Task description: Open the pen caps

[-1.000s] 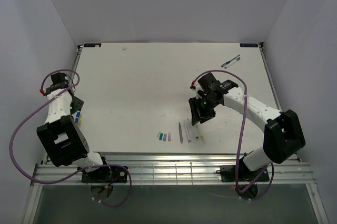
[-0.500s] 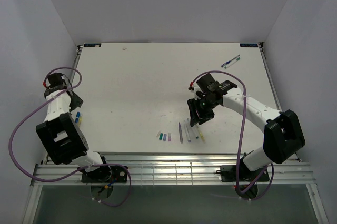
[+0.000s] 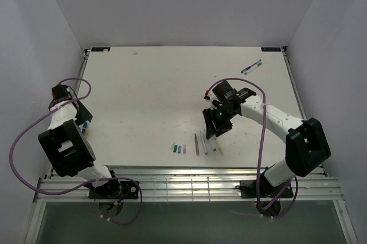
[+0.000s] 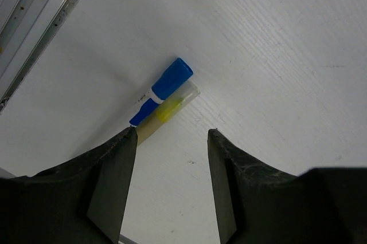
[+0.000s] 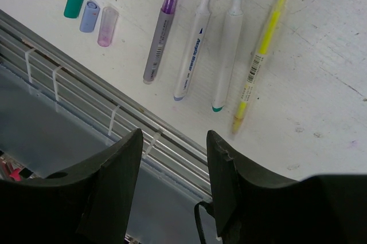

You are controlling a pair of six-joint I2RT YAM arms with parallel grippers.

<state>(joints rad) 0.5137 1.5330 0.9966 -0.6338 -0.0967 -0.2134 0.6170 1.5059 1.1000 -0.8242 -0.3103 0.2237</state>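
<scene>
Left jaws: open, empty; blue-capped pen (image 4: 169, 81) at 11 o'clock. Right jaws: part open, empty; four uncapped pens (image 5: 192, 49) at 12 o'clock, pen caps (image 5: 89, 16) at 10.

Blue lettering runs along my blue-tipped pen (image 5: 193, 43); it looks like "Acrylic Marker", though it is small. At its 3 o'clock the yellow pen (image 5: 259, 61) carries a barcode label I cannot read. At its 9 o'clock the purple pen (image 5: 160, 32) has illegible print.
</scene>
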